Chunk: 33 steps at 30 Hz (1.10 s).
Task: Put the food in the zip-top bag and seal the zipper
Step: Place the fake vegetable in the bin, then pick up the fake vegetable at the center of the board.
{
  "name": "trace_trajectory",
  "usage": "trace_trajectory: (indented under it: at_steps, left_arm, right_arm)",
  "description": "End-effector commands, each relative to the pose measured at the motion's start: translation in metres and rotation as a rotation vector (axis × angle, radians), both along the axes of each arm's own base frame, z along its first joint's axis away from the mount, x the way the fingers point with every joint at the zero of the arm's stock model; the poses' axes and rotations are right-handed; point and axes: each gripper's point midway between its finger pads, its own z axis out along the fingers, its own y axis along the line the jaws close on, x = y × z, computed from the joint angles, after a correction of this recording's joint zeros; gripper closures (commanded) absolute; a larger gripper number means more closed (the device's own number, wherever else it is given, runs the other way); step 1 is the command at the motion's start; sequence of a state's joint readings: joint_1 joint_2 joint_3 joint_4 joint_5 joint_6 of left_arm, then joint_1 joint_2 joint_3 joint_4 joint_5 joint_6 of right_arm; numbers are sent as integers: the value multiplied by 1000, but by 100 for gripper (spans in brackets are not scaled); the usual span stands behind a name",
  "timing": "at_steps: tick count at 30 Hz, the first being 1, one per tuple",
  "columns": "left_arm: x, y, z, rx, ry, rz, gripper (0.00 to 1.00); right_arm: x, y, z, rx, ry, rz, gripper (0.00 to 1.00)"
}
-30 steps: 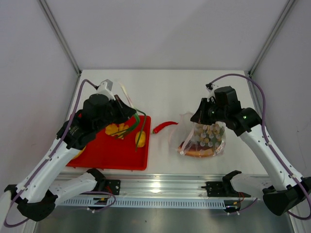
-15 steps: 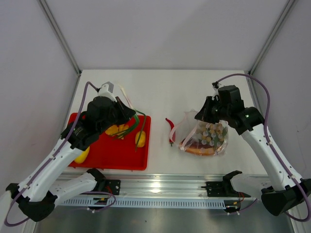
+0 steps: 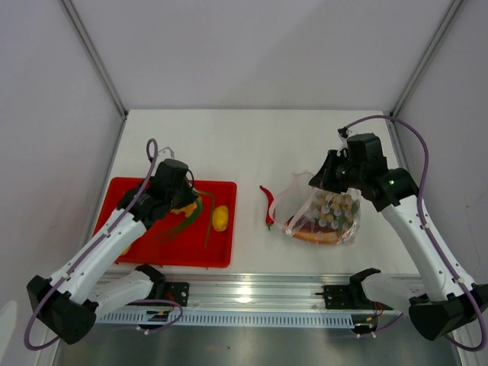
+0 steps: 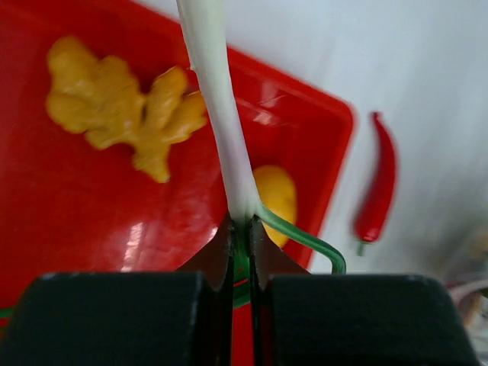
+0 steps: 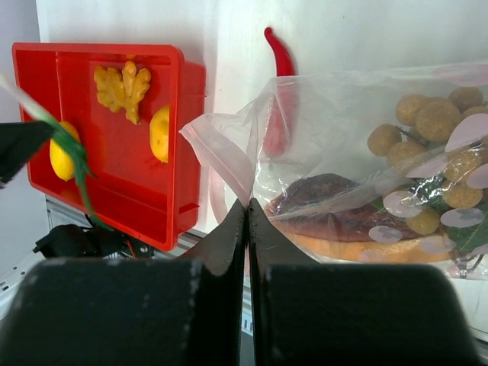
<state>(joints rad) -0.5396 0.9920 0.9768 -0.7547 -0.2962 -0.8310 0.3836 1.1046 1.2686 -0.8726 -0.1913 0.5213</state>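
My left gripper [image 3: 183, 204] is shut on the green stalks [image 4: 221, 107], pinching them where the white stem meets the green leaves, low over the red tray [image 3: 223, 250]. A yellow lemon [image 3: 219, 218] and a yellow knobbly piece [image 4: 122, 114] lie in the tray. The red chili [image 3: 267, 204] lies on the table between the tray and the zip-top bag [image 3: 326, 219]. The bag holds small tan balls [image 5: 427, 122] and an orange-brown wedge [image 5: 358, 248]. My right gripper [image 5: 246, 212] is shut on the bag's mouth edge by the pale pink zipper [image 5: 219, 156], which stands open.
Another yellow piece [image 5: 61, 156] lies at the tray's near left. A metal rail [image 3: 252, 301] runs along the near edge. Frame posts and white walls close in the table on both sides.
My left arm has swung down and toward me, bringing the stalks lower over the tray. The chili has turned from crosswise to lengthwise beside the bag. The right gripper and bag shifted slightly right.
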Motion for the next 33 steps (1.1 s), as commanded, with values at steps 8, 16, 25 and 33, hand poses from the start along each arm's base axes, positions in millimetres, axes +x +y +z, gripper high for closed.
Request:
trace_trajectory:
  at_steps: [8, 16, 25, 33]
  left_arm:
    - [5, 0, -6, 111, -8, 20, 19]
    - [13, -38, 20, 170, 17, 5, 0]
    - [12, -112, 26, -33, -113, -273, 37]
    - [20, -198, -18, -56, 96, -428, 39]
  right_arm:
    - [-7, -10, 22, 2, -68, 15, 100]
    - [-11, -14, 31, 8, -78, 9, 100]
    - [-15, -20, 34, 3, -80, -4, 100]
    - [-20, -20, 49, 20, -103, -5, 100]
